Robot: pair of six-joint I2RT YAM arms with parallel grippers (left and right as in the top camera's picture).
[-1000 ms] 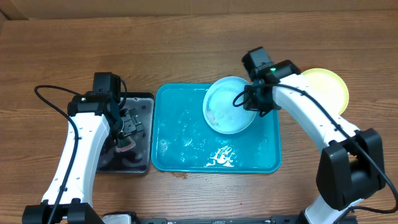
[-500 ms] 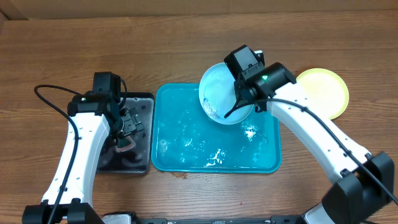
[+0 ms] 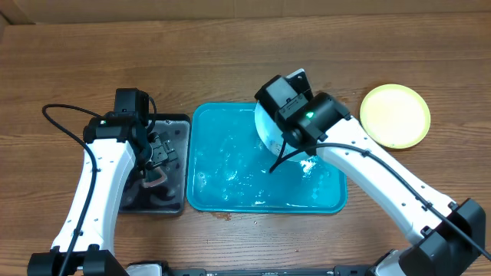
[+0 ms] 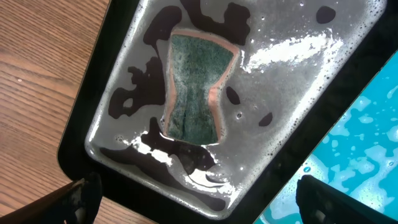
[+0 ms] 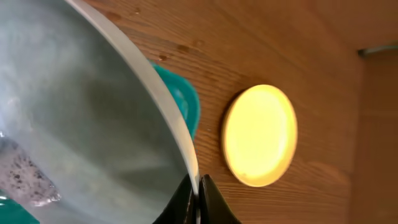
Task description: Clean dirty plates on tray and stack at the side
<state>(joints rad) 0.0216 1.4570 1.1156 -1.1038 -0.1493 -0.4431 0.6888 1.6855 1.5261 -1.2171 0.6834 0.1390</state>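
Over the tray [image 3: 230, 172], right fingers [image 5: 210, 208] pinch the blue plate [image 3: 263, 129] by its rim, left fingers [image 4: 79, 198] gape above the sponge [image 4: 196, 87]; one yellow plate [image 3: 395, 115] sits aside, likely done.

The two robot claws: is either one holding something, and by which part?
The right gripper pinches the light blue plate by its rim. The left gripper is open above the sponge, holding nothing.

Free left half of tray [image 3: 226, 172]; right arm [image 3: 368, 163], tilted plate [image 3: 264, 129] over its right

Sponge [image 4: 194, 87] in wet black tray [image 4: 283, 74]
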